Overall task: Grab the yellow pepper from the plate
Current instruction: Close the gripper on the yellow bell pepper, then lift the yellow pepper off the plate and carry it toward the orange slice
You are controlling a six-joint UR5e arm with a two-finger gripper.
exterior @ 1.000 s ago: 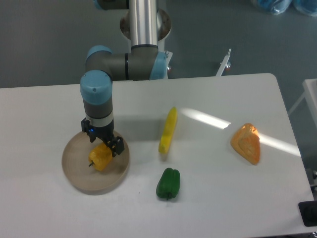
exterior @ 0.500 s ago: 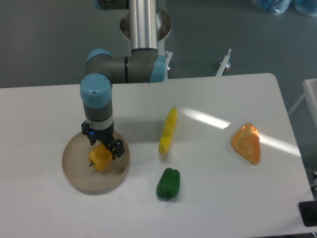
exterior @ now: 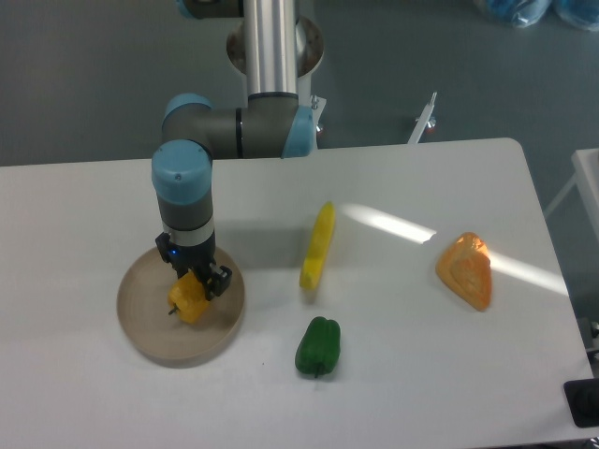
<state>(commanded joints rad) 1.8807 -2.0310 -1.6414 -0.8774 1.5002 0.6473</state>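
A: Camera view, edges and room?
B: The round matte beige plate [exterior: 150, 327] sits on the left of the white worktop [exterior: 412, 374], about midway between its front and back edges.
A: Surroundings?
B: A long slim yellow vegetable [exterior: 318, 245], a green bell pepper [exterior: 318, 346] and an orange wedge-shaped piece [exterior: 466, 269] lie to the right, apart from the plate.
A: Target?
B: The small blocky yellow-orange pepper [exterior: 187, 299] is over the plate, clamped in the black claw [exterior: 198, 282].

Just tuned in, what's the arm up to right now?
The gripper is down over the plate at the table's left, its fingers around the yellow pepper, which looks not yet lifted. Whether the grip is fully shut is unclear. The green pepper, long yellow vegetable and orange wedge lie apart on the table, untouched.
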